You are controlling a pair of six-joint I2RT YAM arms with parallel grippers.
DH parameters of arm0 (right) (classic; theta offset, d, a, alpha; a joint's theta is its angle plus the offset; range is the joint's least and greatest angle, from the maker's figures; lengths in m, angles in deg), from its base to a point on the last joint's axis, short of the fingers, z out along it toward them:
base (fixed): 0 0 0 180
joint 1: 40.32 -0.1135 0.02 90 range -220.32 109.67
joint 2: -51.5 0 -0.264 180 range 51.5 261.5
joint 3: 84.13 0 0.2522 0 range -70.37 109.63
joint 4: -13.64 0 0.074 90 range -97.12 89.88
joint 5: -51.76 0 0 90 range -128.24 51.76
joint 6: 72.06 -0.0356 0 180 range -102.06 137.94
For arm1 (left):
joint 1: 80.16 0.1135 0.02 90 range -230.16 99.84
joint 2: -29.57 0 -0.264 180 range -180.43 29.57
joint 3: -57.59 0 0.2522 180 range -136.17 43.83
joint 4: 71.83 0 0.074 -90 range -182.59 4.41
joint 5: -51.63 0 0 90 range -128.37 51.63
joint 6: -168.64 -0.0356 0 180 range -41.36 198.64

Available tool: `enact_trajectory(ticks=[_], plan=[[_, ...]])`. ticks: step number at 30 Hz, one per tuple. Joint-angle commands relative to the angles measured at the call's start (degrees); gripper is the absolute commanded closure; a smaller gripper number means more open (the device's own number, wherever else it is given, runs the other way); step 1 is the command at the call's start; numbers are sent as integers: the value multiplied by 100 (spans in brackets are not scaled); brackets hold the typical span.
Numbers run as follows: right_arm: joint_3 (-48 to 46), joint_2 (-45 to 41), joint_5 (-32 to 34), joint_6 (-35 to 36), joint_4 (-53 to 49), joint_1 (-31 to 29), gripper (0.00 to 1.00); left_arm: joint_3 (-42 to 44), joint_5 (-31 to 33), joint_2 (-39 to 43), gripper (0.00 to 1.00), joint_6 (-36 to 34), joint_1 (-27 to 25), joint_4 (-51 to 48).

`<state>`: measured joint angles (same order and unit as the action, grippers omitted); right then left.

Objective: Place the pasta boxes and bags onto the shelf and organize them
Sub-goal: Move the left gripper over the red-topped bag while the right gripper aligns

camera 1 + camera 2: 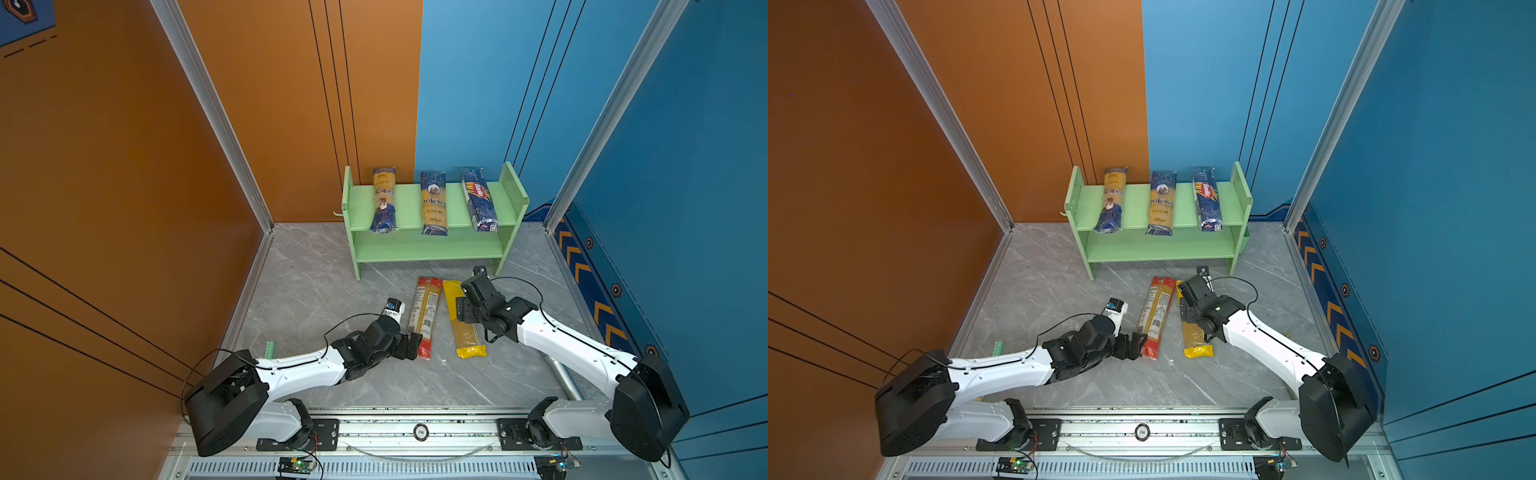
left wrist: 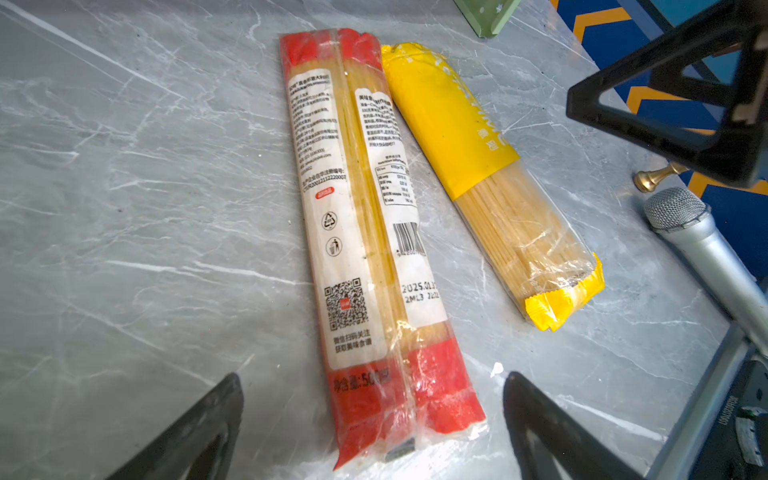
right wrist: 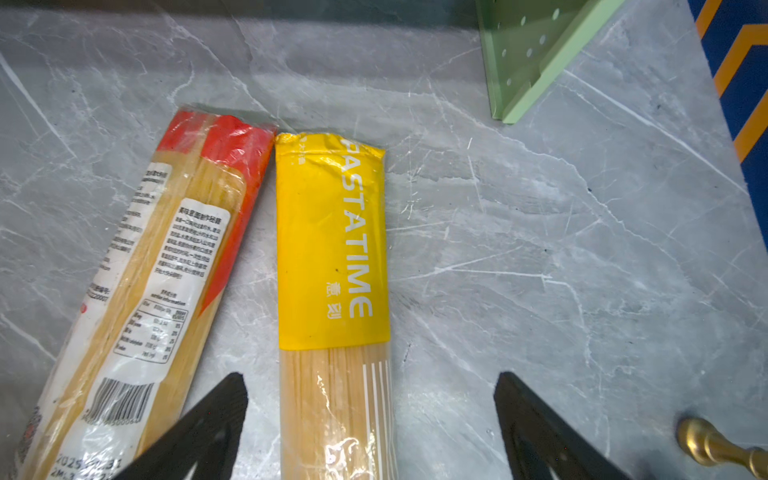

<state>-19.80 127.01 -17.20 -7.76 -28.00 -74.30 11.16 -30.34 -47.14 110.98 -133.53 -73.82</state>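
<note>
**On the table, two pasta packets wait for a lift**

Across the back of the grey table (image 1: pixel 316 291) stands the green shelf (image 1: pixel 428 250). Its top board has three packets lying front to back, well apart: the left navy-and-yellow packet (image 1: pixel 383 199), the middle navy-and-yellow packet (image 1: pixel 433 203) and the navy Barilla packet (image 1: pixel 478 199). I see nothing on the bottom board.

Two more packets lie on the table in front of the shelf. They are the red-ended packet (image 1: pixel 424 316) and the yellow-ended packet (image 1: pixel 465 332), side by side, with their far ends almost touching.

The left gripper (image 2: pixel 370 378) is spread wide, with a finger on each side of the red-ended packet's near end. It holds nothing. The right gripper (image 3: pixel 370 376) is spread wide too, over the yellow-ended packet, and is not pinching it.

I think the job now is to grab. Each gripper should go down around its own packet and then squeeze gently. The yellow-ended packet sits nearer one finger, so the right gripper should slide over first. A grip closer to the middle should stop a long packet from tipping. Stay away from the silver microphone (image 2: pixel 698 241).
</note>
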Motion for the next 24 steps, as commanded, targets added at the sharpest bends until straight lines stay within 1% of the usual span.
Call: enact_trajectory(ticks=[1,6,13,18,24], plan=[[-144,-149,-141,73,-209,100,9,-248,-102,-209,2,-94,-113,117],[-204,-228,-196,108,-209,224,9,-439,47,-554,2,-60,-211,132],[-327,-346,-275,108,-183,328,9,-669,631,-1155,2,-103,-378,176],[-375,-419,-316,100,-175,379,9,-741,785,-1531,2,-94,-415,409],[-407,-477,-351,107,-166,442,9,-750,985,-1798,2,-122,-448,549]])
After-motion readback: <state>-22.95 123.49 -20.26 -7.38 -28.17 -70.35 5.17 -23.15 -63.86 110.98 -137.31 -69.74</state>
